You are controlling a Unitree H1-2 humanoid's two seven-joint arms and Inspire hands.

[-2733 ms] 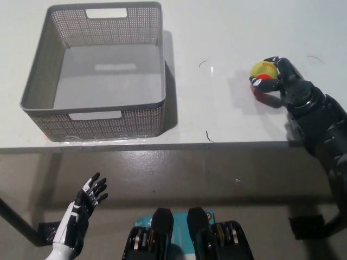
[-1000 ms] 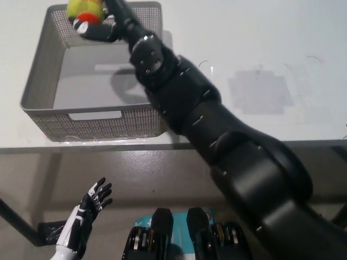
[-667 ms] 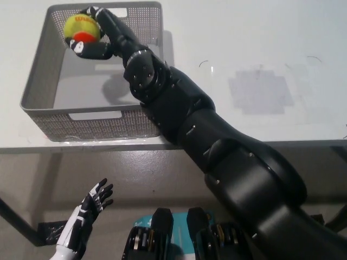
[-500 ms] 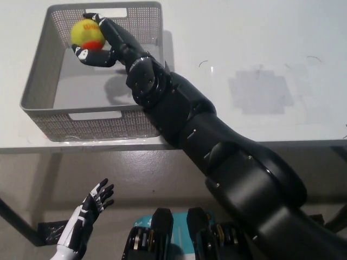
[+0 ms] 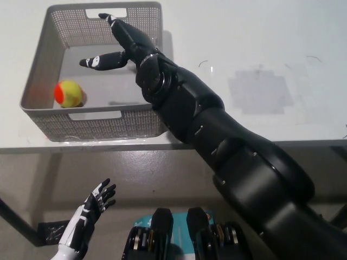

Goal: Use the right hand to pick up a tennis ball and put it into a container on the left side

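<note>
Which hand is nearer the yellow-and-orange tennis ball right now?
Right. The black right hand is open above the yellow-and-orange tennis ball in the grey mesh basket; the white left hand rests below the table.

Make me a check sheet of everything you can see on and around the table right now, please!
Surface: white table, with a faint grey square patch right of the middle and a few small dark marks.
Job's things: grey basket at the table's left; tennis ball lies inside it, near the front left corner.
Clutter: nothing seen.
Robot hands: right robot hand open over the basket, holding nothing; left robot hand open, resting low below the table's edge.
Cables: nothing seen.
Surroundings: grey floor in front of the table.
</note>
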